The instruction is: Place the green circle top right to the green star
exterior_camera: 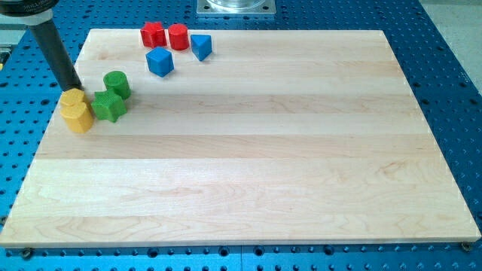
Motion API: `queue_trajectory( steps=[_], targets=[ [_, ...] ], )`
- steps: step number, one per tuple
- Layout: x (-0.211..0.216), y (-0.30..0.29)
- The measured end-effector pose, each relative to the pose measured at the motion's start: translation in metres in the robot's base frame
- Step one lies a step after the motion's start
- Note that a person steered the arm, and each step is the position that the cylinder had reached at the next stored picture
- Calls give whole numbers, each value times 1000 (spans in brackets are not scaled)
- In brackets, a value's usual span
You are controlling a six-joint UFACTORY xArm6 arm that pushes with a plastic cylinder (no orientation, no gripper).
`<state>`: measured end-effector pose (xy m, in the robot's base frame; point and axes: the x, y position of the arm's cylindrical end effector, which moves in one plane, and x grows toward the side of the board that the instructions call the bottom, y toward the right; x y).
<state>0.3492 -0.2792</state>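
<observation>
A wooden bench with coloured blocks gathered near the view's top left, and a dark rod reaching down beside them.

Nearest the view's bottom, at the left edge, sit two yellow blocks touching each other: a front yellow block and a rear yellow block, shapes hard to tell. Just right of them is the green star, and touching its upper right is the green circle. My tip rests at the rear yellow block's far edge, left of the green circle. There is no pincer on this rod. Farther back lie a blue cube, a blue wedge-like block, a red cylinder and another red block.
</observation>
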Motion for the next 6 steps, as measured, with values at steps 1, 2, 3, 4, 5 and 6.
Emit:
queue_trajectory(
  steps=[1, 2, 3, 4, 5, 6],
  targets=[
    [-18, 44],
    [-29, 59],
    [18, 67],
    [16, 99],
    [-29, 112],
    [-41, 115]
  ],
)
